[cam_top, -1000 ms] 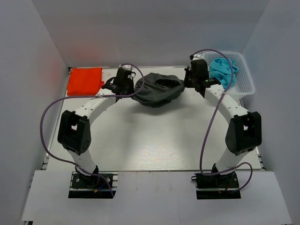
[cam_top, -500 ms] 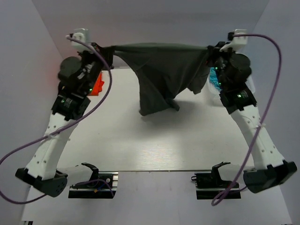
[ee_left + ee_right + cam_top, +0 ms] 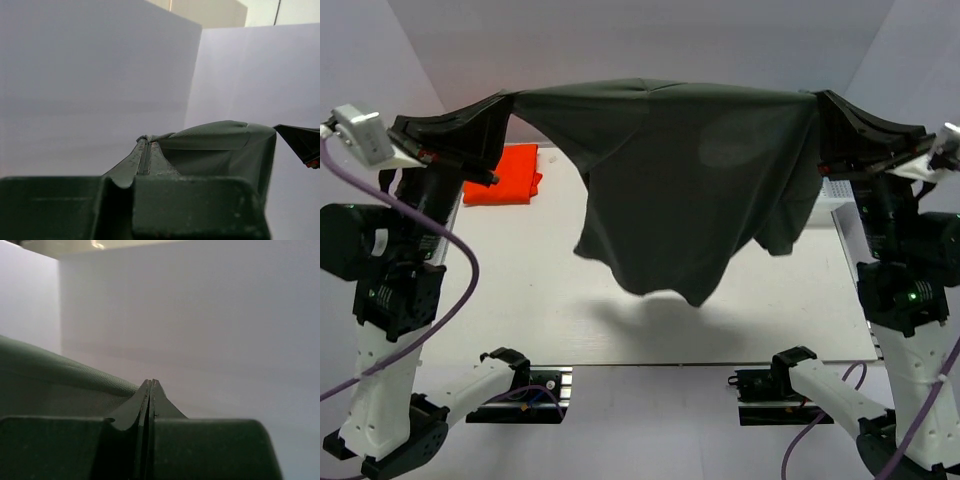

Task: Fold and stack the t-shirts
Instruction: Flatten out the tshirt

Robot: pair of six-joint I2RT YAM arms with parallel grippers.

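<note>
Grey t-shirt (image 3: 690, 190) hangs high in the air, close under the top camera, stretched wide between the two arms; its top edge runs almost straight from one side to the other, and the rest droops down in soft folds to a low point near the middle; it does not touch the table (image 3: 520, 300).

On the left side, the left gripper (image 3: 506, 99) pinches one top corner of the cloth; in the left wrist view the two dark fingers (image 3: 141, 155) are pressed tight together, with grey cloth bunched right at their tips.

On the right side, the right gripper (image 3: 820, 98) pinches the other top corner; in the right wrist view its fingers (image 3: 145, 400) are squeezed shut too, and the grey cloth spreads away to the left of them.

Both arms stand tall at the sides of the table; a purple cable (image 3: 450, 250) loops down along the left arm.

Lower down, the white table shows a dark shadow (image 3: 650, 320) under the hanging cloth.

Farther back, the orange-red t-shirt (image 3: 505, 175) lies flat and folded in the far left corner of the table, well apart from the grey one; behind it rise plain pale walls (image 3: 650, 40).
</note>
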